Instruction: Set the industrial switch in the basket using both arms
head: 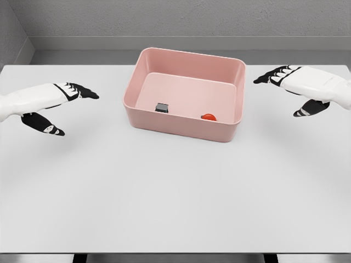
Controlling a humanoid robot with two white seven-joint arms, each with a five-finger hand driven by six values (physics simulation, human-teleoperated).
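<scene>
Our left hand [57, 98] and right hand [296, 82] are open and empty beside the pink basket [184, 127], where the small, hard-looking switch [162, 107] sits, probably light, best held by its sides.

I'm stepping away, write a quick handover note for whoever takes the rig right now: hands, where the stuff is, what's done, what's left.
Left robot hand: open, empty, hovering over the table left of the pink basket.
Right robot hand: open, empty, hovering right of the basket.
Inside the basket, near its front wall: a small dark grey boxy item, probably the industrial switch, and a small red object to its right.
Done: the switch appears to be in the basket, both hands clear.
Left: confirm the grey item is the switch; otherwise nothing obvious remains.
</scene>
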